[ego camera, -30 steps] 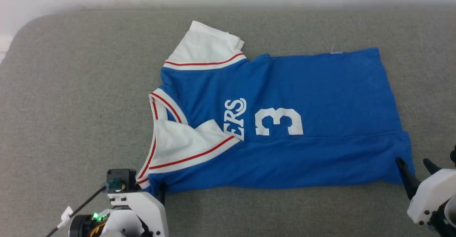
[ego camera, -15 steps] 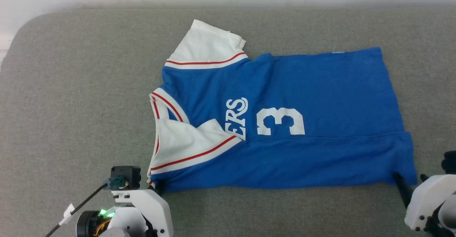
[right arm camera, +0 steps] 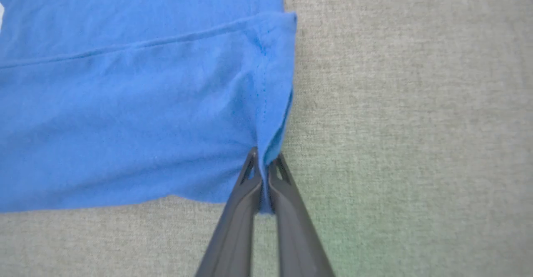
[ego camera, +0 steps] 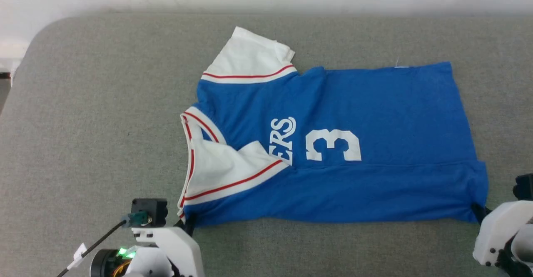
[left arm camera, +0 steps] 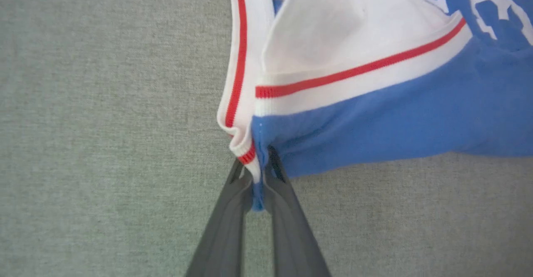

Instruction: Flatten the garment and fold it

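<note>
Garment (ego camera: 374,102) folded lengthwise by near edge of grey padded surface (ego camera: 104,123)
My left claw (left arm camera: 260,164) is clamped on its collar-end corner, my right claw (right arm camera: 263,160) on its hem corner

Royal-blue garment (ego camera: 374,102) (white sleeves, red-striped trim) on grey cloth (ego camera: 104,102).

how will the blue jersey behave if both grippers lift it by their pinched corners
Probably floppy: the garment lies creased and folded over, so its middle would likely sag between the left gripper and right gripper. It looks thin, so probably light. Each pinch holds little cloth, so a hard tug might slip it.
</note>
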